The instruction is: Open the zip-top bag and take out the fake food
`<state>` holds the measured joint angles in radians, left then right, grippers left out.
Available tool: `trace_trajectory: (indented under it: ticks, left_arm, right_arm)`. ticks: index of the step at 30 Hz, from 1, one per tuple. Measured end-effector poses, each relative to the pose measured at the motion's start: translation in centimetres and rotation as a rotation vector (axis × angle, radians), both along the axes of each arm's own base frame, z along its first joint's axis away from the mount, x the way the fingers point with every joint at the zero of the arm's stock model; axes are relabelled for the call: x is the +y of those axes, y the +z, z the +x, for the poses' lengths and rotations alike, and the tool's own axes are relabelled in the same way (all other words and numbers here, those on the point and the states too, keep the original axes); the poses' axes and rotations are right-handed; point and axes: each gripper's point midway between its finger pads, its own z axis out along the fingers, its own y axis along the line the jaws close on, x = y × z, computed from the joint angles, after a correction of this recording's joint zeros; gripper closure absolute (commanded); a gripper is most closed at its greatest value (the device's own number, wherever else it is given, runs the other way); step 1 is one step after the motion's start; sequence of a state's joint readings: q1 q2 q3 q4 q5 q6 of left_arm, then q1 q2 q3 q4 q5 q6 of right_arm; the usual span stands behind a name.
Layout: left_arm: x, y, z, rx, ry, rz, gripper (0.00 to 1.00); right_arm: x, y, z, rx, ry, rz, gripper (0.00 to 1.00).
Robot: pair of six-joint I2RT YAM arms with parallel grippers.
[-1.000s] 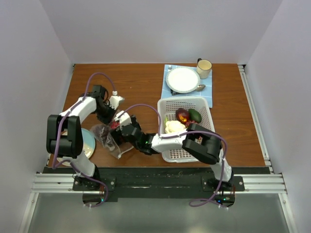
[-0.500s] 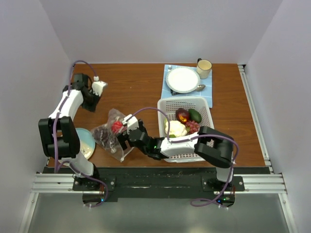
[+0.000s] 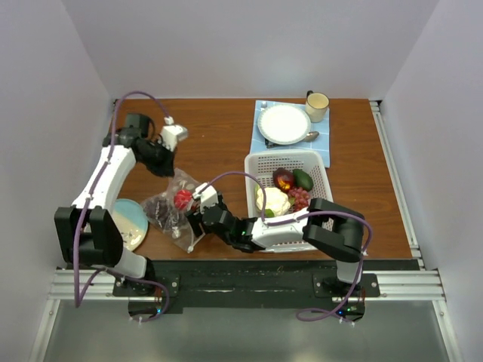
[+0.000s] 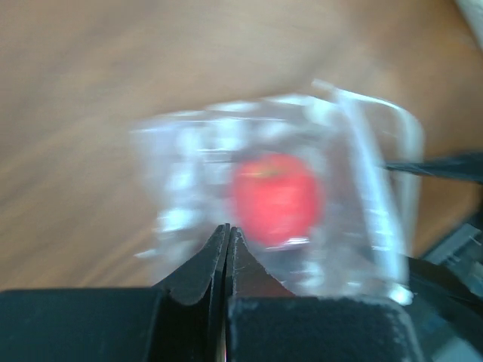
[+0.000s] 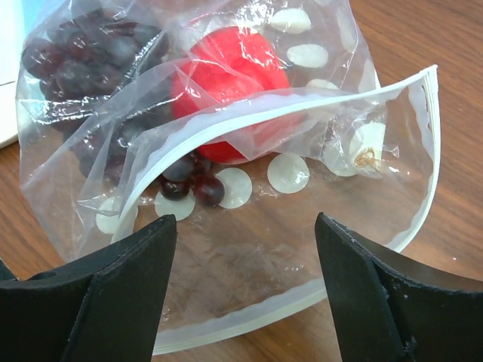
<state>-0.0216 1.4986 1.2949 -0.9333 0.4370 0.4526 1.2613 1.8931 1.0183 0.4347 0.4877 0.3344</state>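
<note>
The zip-top bag (image 3: 172,205) lies front-left on the table with its mouth open; its white zip rim (image 5: 302,302) curves wide. Inside are a red ball-like fruit (image 5: 230,72) and dark purple grapes (image 5: 83,60). My right gripper (image 5: 245,220) is open, one finger on each side of the bag's mouth, low over the table (image 3: 195,220). My left gripper (image 3: 164,166) is shut and hovers just behind the bag; its view is blurred and shows the red fruit (image 4: 275,197) ahead of the shut tips (image 4: 227,230). I cannot tell if they touch the plastic.
A white perforated basket (image 3: 321,162) at the right holds a cream-white lumpy piece (image 3: 272,198), a dark purple-brown piece (image 3: 284,179) and a green piece (image 3: 303,179). A teal plate (image 3: 130,222) lies left of the bag. A white plate (image 3: 284,123), cup (image 3: 317,105) and spoon stand behind.
My left gripper left the bag, swung to the back left, then came back right towards it. My right gripper stayed at the bag's mouth. The bag now lies spread open.
</note>
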Motion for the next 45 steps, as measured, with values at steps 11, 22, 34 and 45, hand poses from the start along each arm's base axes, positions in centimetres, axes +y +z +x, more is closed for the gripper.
trace_trajectory:
  ticks: [11,22,34,45]
  left_arm:
    - [-0.9,-7.0,-2.8,0.119,-0.034,0.034,1.00]
    - [0.1,-11.3,-1.7,0.182,-0.011,0.117,1.00]
    - [-6.1,-13.6,-4.0,0.166,-0.233,0.182,1.00]
    - [-6.1,-13.5,-4.3,0.144,-0.314,0.190,1.00]
  right_arm:
    - [-0.4,-0.5,-0.1,0.007,-0.003,-0.004,0.25]
    - [-0.5,-3.4,-0.2,0.023,-0.001,-0.050,0.25]
    - [-0.5,-2.9,2.0,-0.005,-0.038,-0.071,0.17]
    - [-0.4,-3.2,2.3,-0.009,-0.022,-0.090,0.37]
